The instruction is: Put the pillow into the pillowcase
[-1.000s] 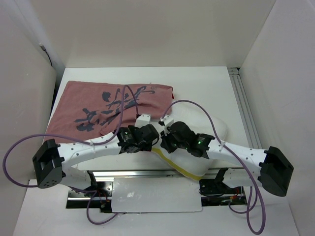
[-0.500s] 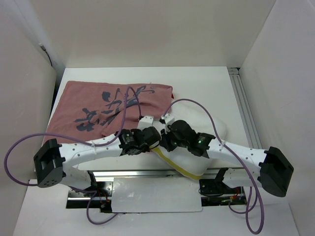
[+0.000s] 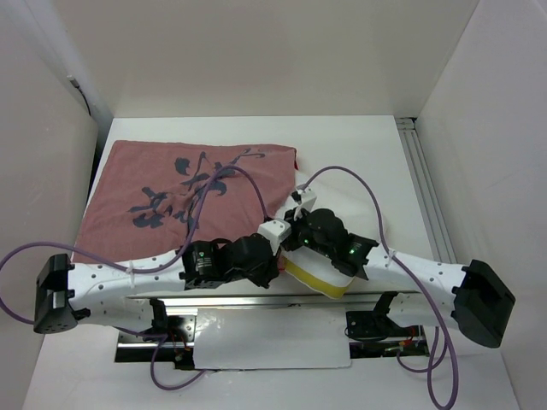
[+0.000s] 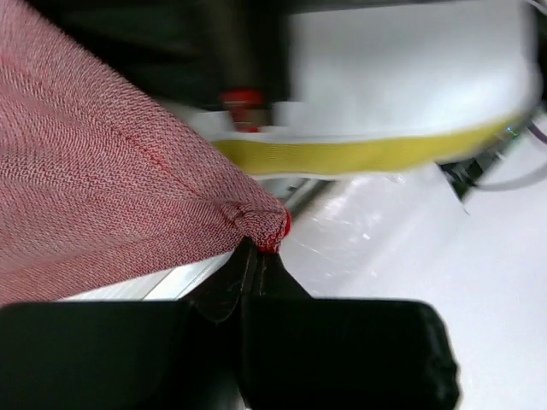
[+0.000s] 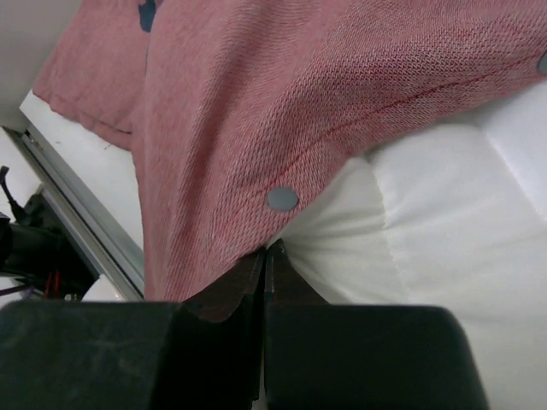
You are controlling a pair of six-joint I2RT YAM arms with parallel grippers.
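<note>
Scene: two white robot arms reach inward from the near edge of a white worktop (image 3: 359,141), and their wrists meet near the middle.
Pillowcase: the pillowcase (image 3: 171,184) lies pink face up across the far left of the worktop, with dark calligraphy showing. Its near right edge is lifted toward the arms.
Pillow: the pillow (image 3: 313,280) sits just right of centre near the front edge, mostly hidden under the right arm. Its yellow piping (image 4: 367,155) shows along the near side.
Left hold: the left gripper (image 4: 255,256) is clenched on a bunched corner of the pillowcase and holds it up just beside the pillow's piped edge.
Right hold: the right gripper (image 5: 265,256) is pinched on the pillowcase hem, close to a grey snap button (image 5: 282,199). The cloth there lies over part of the white pillow.
Reason for the holds: two pinches on the open end likely spread the mouth, so the cloth can be drawn over the pillow rather than the pillow pushed in.
Progress: early, by my reading. Only one edge of the pillow is covered, and most of the case lies flat and unfilled.
Next need: probably drawing the mouth further across the pillow with both pinches firm.
Risk: the thin hem could slip from either pinch, or the plump pillow could slide on the worktop instead of entering.
</note>
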